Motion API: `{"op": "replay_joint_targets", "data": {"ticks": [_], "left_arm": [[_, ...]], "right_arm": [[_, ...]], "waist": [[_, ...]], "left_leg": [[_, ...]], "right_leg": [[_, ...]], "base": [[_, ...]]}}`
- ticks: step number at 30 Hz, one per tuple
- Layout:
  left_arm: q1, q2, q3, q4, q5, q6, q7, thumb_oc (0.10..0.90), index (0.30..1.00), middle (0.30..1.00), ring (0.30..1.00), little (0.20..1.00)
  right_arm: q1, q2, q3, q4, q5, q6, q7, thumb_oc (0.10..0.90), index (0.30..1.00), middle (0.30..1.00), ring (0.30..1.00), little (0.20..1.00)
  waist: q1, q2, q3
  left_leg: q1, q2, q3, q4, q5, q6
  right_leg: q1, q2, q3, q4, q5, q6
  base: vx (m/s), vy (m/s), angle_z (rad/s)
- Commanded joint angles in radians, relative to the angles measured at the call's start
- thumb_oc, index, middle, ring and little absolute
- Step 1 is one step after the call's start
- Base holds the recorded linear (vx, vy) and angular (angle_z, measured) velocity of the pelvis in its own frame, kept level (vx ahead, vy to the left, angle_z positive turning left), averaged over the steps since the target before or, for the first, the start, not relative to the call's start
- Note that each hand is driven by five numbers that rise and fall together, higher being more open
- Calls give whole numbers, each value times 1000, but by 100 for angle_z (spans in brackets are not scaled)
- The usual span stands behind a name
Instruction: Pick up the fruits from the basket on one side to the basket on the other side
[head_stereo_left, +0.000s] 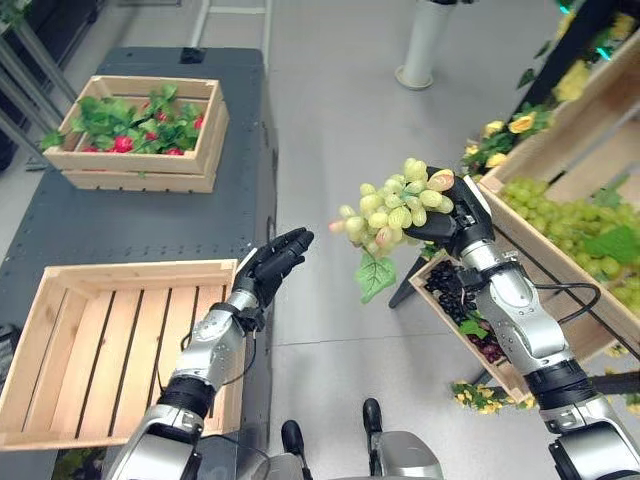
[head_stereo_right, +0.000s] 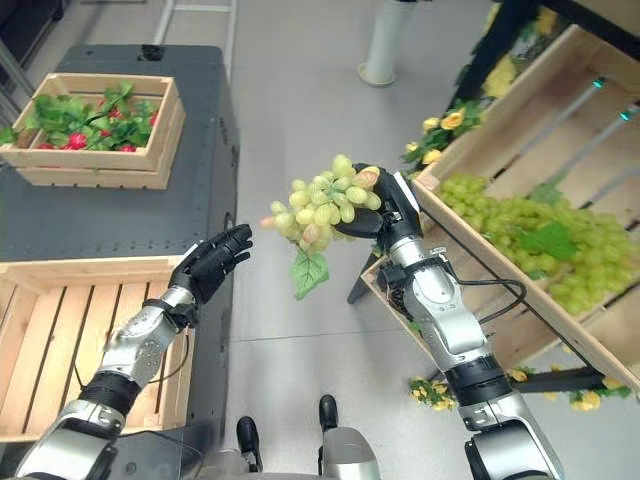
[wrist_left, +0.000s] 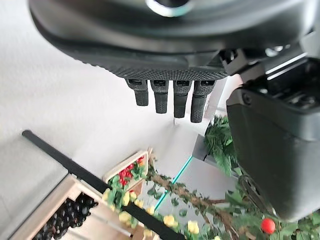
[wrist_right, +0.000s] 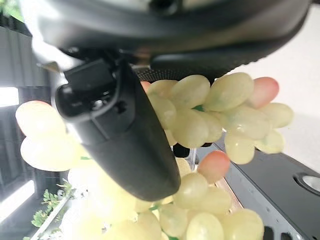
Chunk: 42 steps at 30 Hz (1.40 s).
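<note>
- Now the right hand (head_stereo_left: 452, 222) grips a bunch of green grapes (head_stereo_left: 392, 212) in mid-air — between the two sides.
- Left hand (head_stereo_left: 270, 267) hovers open, near the empty crate (head_stereo_left: 60, 300).

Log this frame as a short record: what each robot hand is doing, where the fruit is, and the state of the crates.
right robot hand: shut on a bunch of green grapes, held in the air over the floor, between the two sides
left robot hand: open, holding nothing, raised toward the grapes
source crate: tilted wooden crate on the robot's right, still holding green grapes
target crate: wooden slatted crate on the dark table, no fruit in it
far crate: on the same table, holds leaves and red fruit
lower right crate: dark grapes
</note>
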Motion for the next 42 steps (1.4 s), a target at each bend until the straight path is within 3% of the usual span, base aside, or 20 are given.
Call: {"op": "replay_joint_targets", "data": {"ticks": [1, 7, 11, 18, 26, 35, 39, 42], "left_arm": [[-22, -31, -25, 10, 9, -155, 11, 800, 900, 900, 900, 900], [14, -53, -32, 46, 12, -129, 22, 800, 900, 900, 900, 900], [24, -68, -50, 82, 2, -120, 11, 800, 900, 900, 900, 900], [42, -55, -63, 130, 1, -105, -10, 800, 900, 900, 900, 900], [67, -38, -61, 144, 1, -103, -43, 800, 900, 900, 900, 900], [82, -25, -96, 160, 5, -108, -53, 800, 900, 900, 900, 900], [84, -19, -99, 161, 1, -106, -55, 800, 900, 900, 900, 900], [88, -21, -100, 161, 0, -107, -57, 800, 900, 900, 900, 900]], "right_arm": [[-13, -86, -114, -89, 79, -45, 87, 400, 300, 300, 300, 300], [27, -133, -169, -164, 196, 28, 186, 400, 300, 300, 300, 300], [23, -168, -197, -206, 240, 24, 213, 400, 300, 300, 300, 300], [-81, -292, -254, -247, 390, 57, 179, 400, 300, 300, 300, 300], [-189, -433, -271, -83, 427, 104, 126, 400, 300, 300, 300, 300], [-341, -548, -266, 155, 473, 137, 42, 400, 300, 300, 300, 300], [-406, -611, -233, 259, 350, 128, 14, 400, 300, 300, 300, 300], [-441, -638, -201, 315, 342, 142, 21, 400, 300, 300, 300, 300]], "waist": [[-18, 62, -205], [-59, 58, -209], [-83, 58, -204], [-119, 59, -213], [-129, 49, -241], [-110, 37, -259], [-101, 33, -264], [-97, 33, -266]], "left_leg": [[18, -15, 0, 3, -125, 7], [33, -11, 58, 3, -131, 10], [44, -9, 81, 3, -137, 11], [61, -9, 106, 14, -169, 11], [57, -7, 114, 28, -180, 15], [49, -6, 93, 35, -186, 16], [43, -7, 84, 34, -183, 15], [41, -8, 79, 32, -181, 15]], "right_leg": [[24, 36, -4, 16, -70, -11], [9, 42, 48, 18, -57, -3], [4, 46, 71, 25, -54, 3], [4, 50, 107, 34, -62, 19], [-9, 61, 136, 41, -54, 22], [-12, 66, 132, 43, -53, 20], [-14, 68, 128, 40, -52, 19], [-15, 68, 125, 40, -52, 18]], "base": [[36, 74, -29], [32, 51, -26], [23, 37, -24], [49, 50, -16], [41, 13, -9], [29, 2, -4], [0, 0, 0], [-25, -17, 0]]}}
